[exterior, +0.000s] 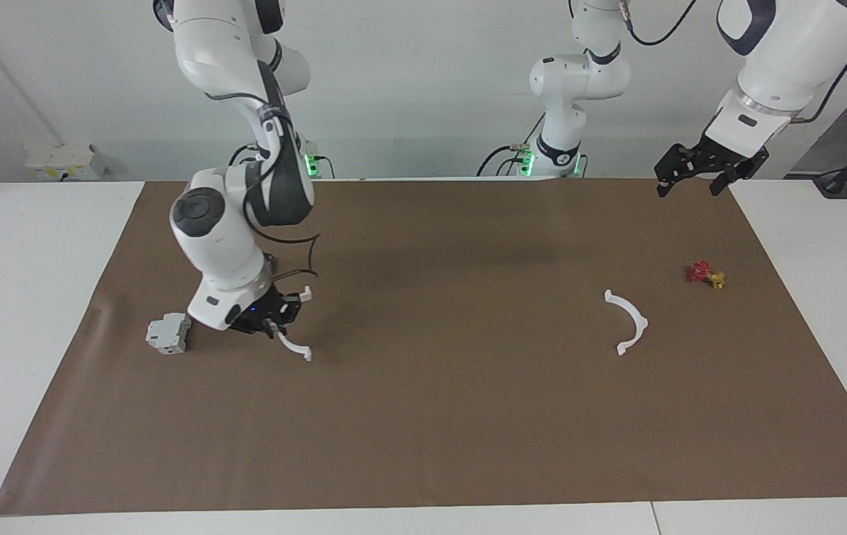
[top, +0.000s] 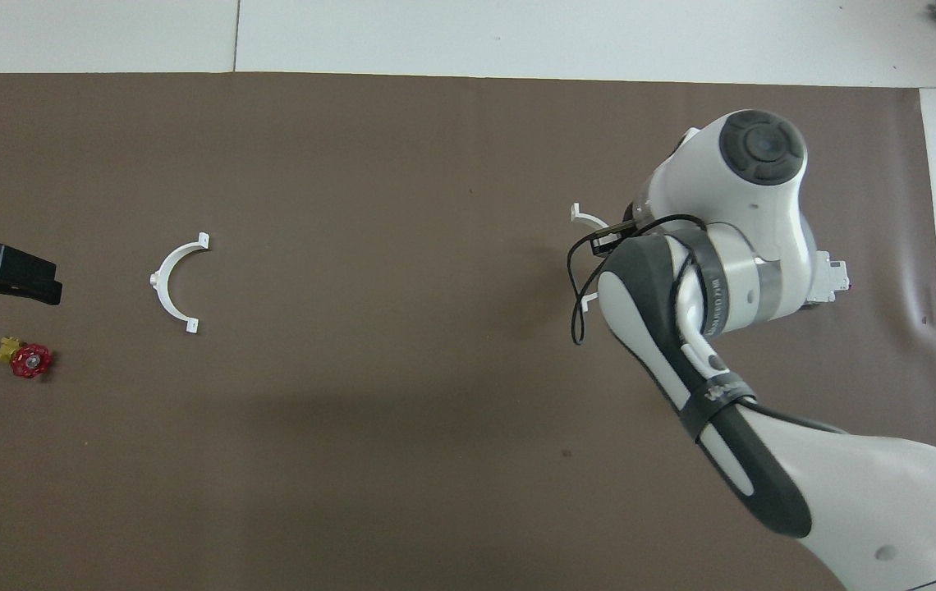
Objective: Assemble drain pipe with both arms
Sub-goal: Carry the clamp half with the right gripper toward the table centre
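One white half-ring of the drain pipe (exterior: 297, 348) is held low over the brown mat by my right gripper (exterior: 275, 319), which is shut on its middle. In the overhead view only the half-ring's two ends poke out from under the right arm's wrist. The other half-ring (exterior: 633, 321) (top: 166, 283) lies flat on the mat toward the left arm's end. My left gripper (exterior: 693, 178) (top: 2, 275) waits raised over the mat's corner by the left arm's base, open and with nothing in it.
A grey boxy block (exterior: 169, 333) (top: 833, 275) sits on the mat beside the right gripper, toward the right arm's end. A small red-and-yellow valve (exterior: 706, 275) (top: 25, 359) lies near the loose half-ring. The brown mat (exterior: 423, 431) covers most of the table.
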Controlling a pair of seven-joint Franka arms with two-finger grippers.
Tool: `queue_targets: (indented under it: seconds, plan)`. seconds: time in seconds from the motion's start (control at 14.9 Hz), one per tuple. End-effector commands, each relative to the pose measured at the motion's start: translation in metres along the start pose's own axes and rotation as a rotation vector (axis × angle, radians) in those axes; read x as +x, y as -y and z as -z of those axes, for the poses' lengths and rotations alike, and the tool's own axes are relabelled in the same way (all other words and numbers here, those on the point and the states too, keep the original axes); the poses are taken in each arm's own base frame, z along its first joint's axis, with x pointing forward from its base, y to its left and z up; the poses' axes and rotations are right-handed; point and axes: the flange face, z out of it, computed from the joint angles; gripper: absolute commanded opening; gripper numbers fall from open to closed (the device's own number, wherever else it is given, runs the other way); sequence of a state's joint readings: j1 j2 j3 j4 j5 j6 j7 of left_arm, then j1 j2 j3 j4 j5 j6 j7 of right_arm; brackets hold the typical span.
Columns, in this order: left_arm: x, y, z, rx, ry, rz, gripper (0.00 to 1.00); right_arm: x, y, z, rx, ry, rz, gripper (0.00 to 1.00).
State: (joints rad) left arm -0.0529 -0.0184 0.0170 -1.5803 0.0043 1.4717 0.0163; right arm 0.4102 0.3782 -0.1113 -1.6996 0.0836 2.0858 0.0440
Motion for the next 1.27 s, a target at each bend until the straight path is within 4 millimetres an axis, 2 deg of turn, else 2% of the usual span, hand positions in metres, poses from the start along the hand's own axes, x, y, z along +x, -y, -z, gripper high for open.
queue_targets:
  seconds: [0.0,0.13,0.4,0.6,1.14,1.21]
  plan:
    - [-0.001,0.002,-0.002,-0.011,-0.009,0.001,1.0,0.004,0.046,-0.027,-0.012,-0.003,-0.003,0.0]
    - [-0.001,0.002,-0.002,-0.011,-0.009,0.001,1.0,0.011,0.082,-0.04,-0.013,-0.033,-0.016,0.0]
    - [-0.001,0.002,-0.002,-0.011,-0.009,0.001,1.0,0.009,0.132,-0.057,-0.004,-0.061,0.02,0.0]
    - [-0.001,0.002,-0.002,-0.011,-0.009,0.001,1.0,0.002,0.156,-0.075,-0.01,-0.057,0.037,0.0]
    - [-0.001,0.002,-0.002,-0.011,-0.009,0.001,1.0,-0.008,0.159,-0.089,-0.022,-0.037,0.046,0.0]
    - [-0.001,0.002,-0.001,-0.011,-0.011,0.001,1.0,-0.009,0.162,-0.09,-0.023,-0.035,0.049,0.19]
